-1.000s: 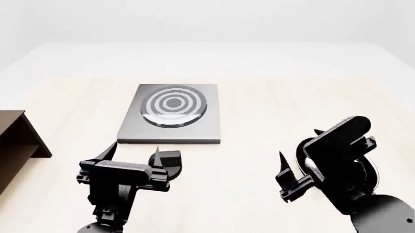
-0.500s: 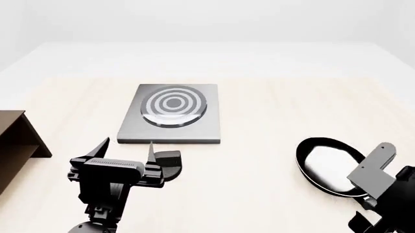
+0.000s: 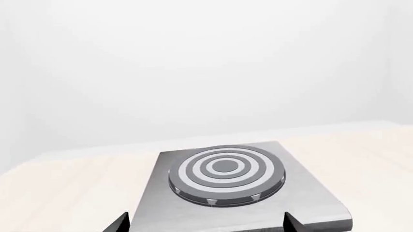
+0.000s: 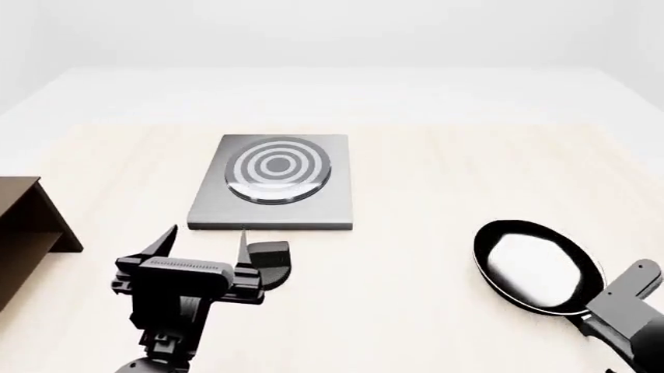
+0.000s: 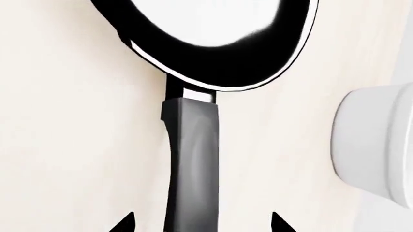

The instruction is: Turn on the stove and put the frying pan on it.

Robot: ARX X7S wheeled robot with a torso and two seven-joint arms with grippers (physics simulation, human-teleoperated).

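The stove (image 4: 311, 206), a grey slab with a ringed burner (image 4: 277, 167), lies mid-table. Its black knob (image 4: 276, 255) sits just in front, partly hidden by my left gripper (image 4: 204, 237), which hovers open beside it. In the left wrist view the stove (image 3: 310, 203) fills the space ahead of the open left gripper (image 3: 205, 224). The frying pan (image 4: 534, 264) rests at the right, its handle hidden under my right arm (image 4: 626, 309). In the right wrist view the pan's handle (image 5: 191, 159) runs between the tips of the open right gripper (image 5: 201, 224), untouched.
A brown wooden shelf (image 4: 26, 225) stands at the table's left edge. A white bowl (image 5: 377, 145) sits close beside the pan's handle in the right wrist view. Bare pale wood lies between stove and pan.
My right arm has swung down and right toward the lower right corner, uncovering the frying pan. The left gripper has barely shifted near the knob.
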